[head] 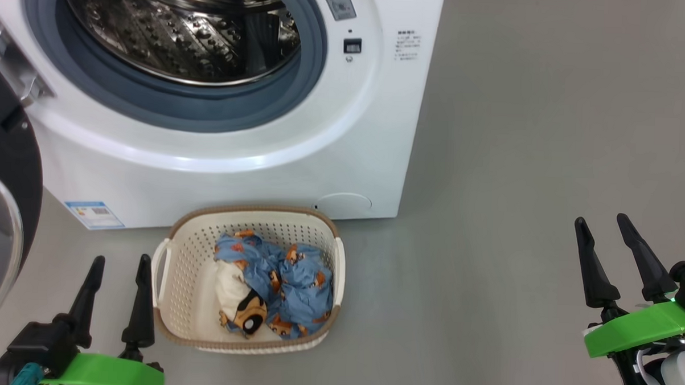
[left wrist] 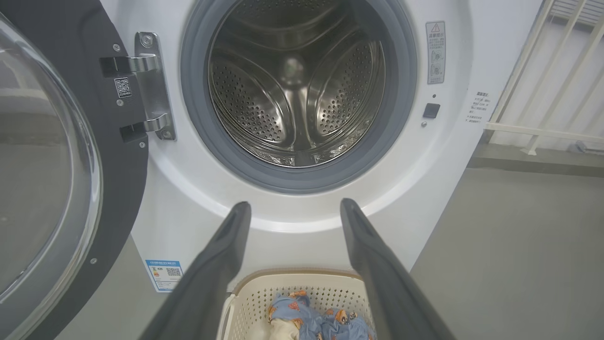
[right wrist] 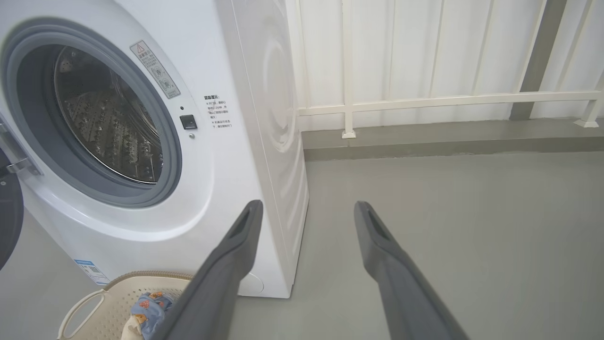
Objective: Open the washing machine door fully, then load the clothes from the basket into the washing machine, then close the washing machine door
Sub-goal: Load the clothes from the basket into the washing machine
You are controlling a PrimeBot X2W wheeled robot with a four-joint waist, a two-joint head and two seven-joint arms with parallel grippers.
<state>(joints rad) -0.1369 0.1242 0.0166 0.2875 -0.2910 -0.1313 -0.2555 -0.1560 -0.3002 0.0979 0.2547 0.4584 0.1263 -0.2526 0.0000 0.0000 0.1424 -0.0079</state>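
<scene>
Both the left gripper [head: 122, 259] and right gripper [head: 601, 218] gape empty, flanking the basket [head: 251, 210]; the washing machine door [head: 13, 164] seems fully open, so grasp the clothes [head: 297, 279] next.

Grey floor [head: 521, 136]: washing machine [head: 349, 158] standing, basket [head: 186, 255] just before it.

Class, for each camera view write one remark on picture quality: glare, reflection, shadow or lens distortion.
Head view: even soft light, no hard shadow round the basket, bright glints on the steel drum. Left wrist view: the glass of the washing machine door carries a hazy reflection. Right wrist view: sharp, but the wide lens makes the washing machine lean and bow.
</scene>
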